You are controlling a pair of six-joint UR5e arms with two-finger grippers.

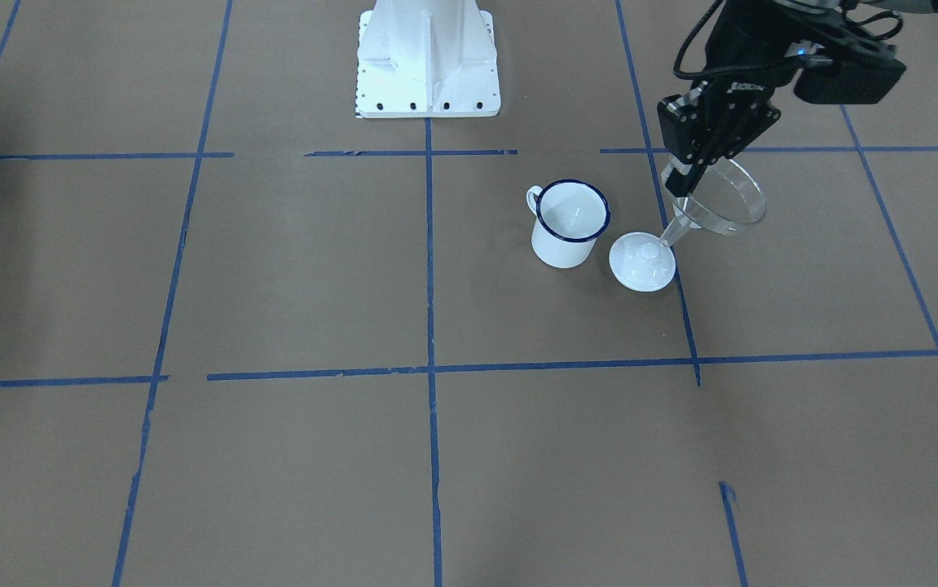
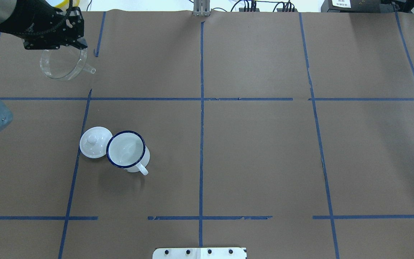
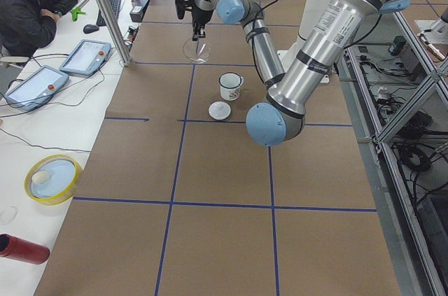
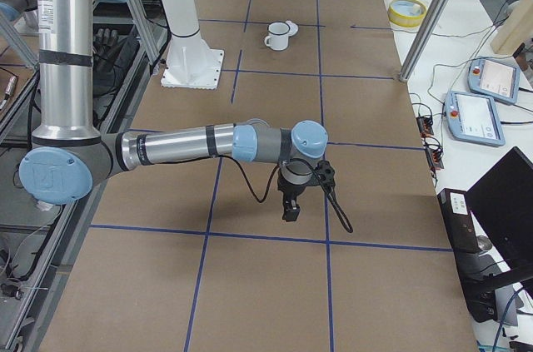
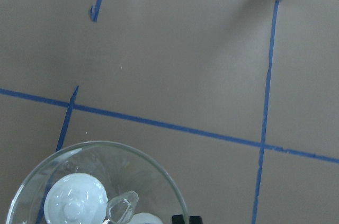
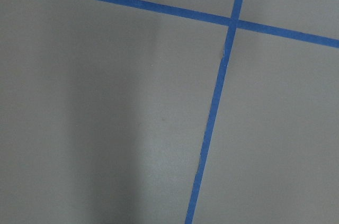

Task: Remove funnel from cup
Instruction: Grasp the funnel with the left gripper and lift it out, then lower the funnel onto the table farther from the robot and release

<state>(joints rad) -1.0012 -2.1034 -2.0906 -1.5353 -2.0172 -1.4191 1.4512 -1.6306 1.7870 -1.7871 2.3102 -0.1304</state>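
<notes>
The clear funnel (image 1: pixel 721 198) hangs in the air, tilted, its spout pointing down toward the lid. My left gripper (image 1: pixel 684 175) is shut on the funnel's rim, up and away from the cup; both also show in the overhead view, the gripper (image 2: pixel 73 45) over the funnel (image 2: pixel 63 65). The cup (image 1: pixel 570 222) is a white mug with a dark blue rim; it stands upright and empty on the table (image 2: pixel 126 149). My right gripper (image 4: pixel 291 212) hangs low over the table far from the cup; I cannot tell whether it is open or shut.
A white domed lid (image 1: pixel 641 261) with a knob lies right beside the cup. The white robot base (image 1: pixel 428 61) stands behind. Blue tape lines cross the brown table. An operator (image 3: pixel 28 2), tablets and a yellow bowl (image 3: pixel 52 178) are at a side table.
</notes>
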